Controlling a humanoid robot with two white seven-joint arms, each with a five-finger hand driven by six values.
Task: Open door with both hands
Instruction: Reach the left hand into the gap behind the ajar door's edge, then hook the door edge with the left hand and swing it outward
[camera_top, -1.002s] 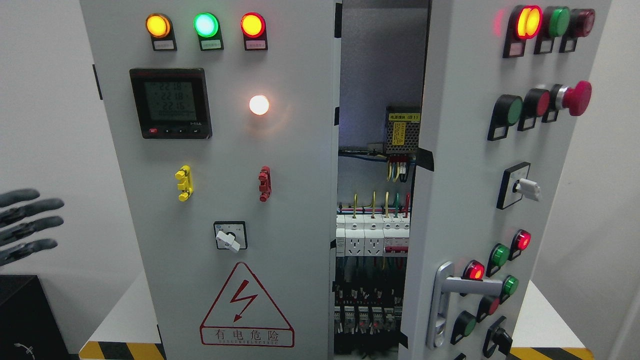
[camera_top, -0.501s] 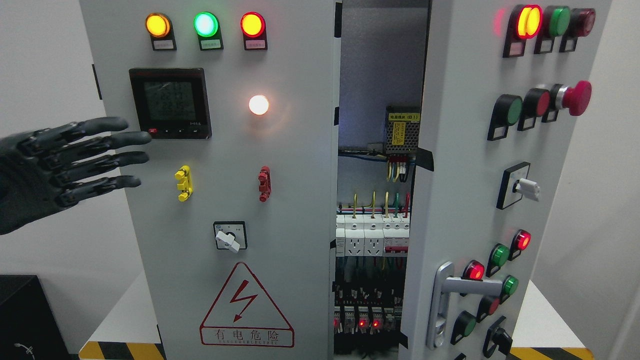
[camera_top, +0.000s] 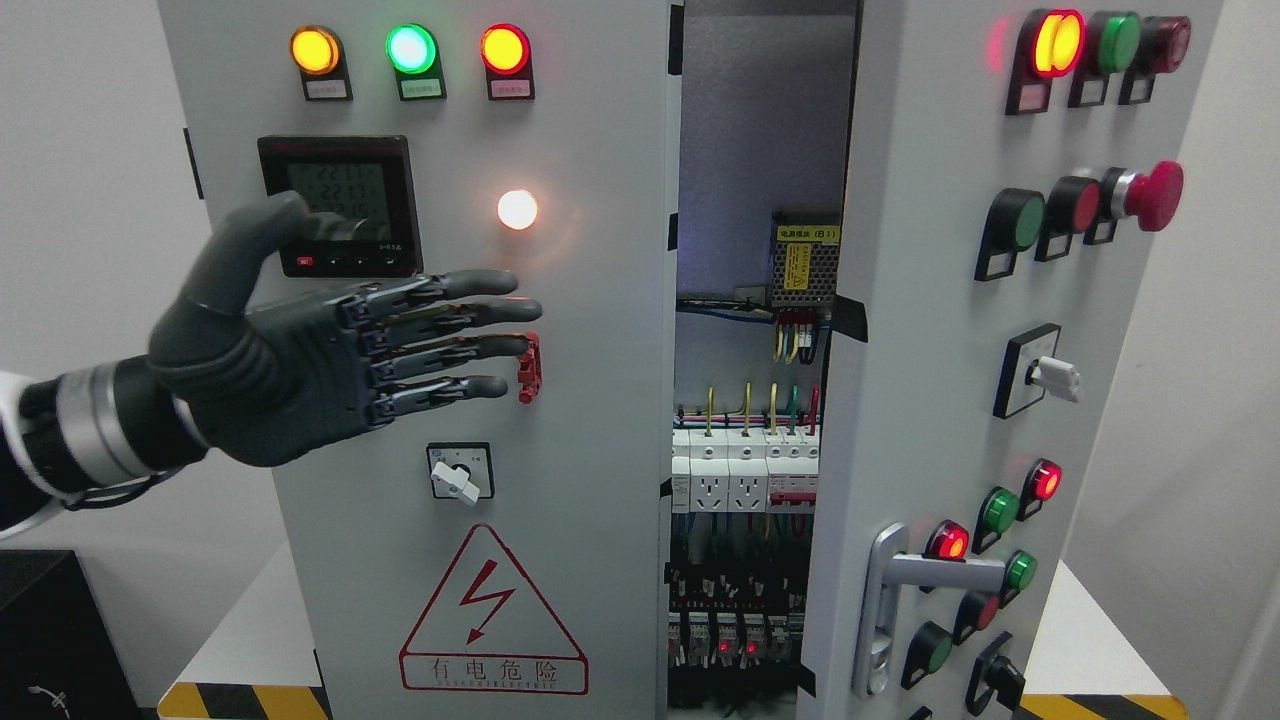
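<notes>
Left hand (camera_top: 330, 350) flat, fingers (camera_top: 470, 320) spread and extended, holding nothing, in front of the left door (camera_top: 590, 450) near the red clip (camera_top: 528, 368). Contact with the panel: cannot tell. Right door (camera_top: 900, 400) stands ajar, wiring visible in the gap. Advice: hook fingertips behind the right door's free edge, pull slowly, avoid the switches.

I see the doors brightly lit, sharp all over. The white lamp (camera_top: 518, 209) glares into a warm halo on the pale door (camera_top: 600, 400). The cabinet inside (camera_top: 760, 150) sits in shade. Straight edges lean outward near the sides.
</notes>
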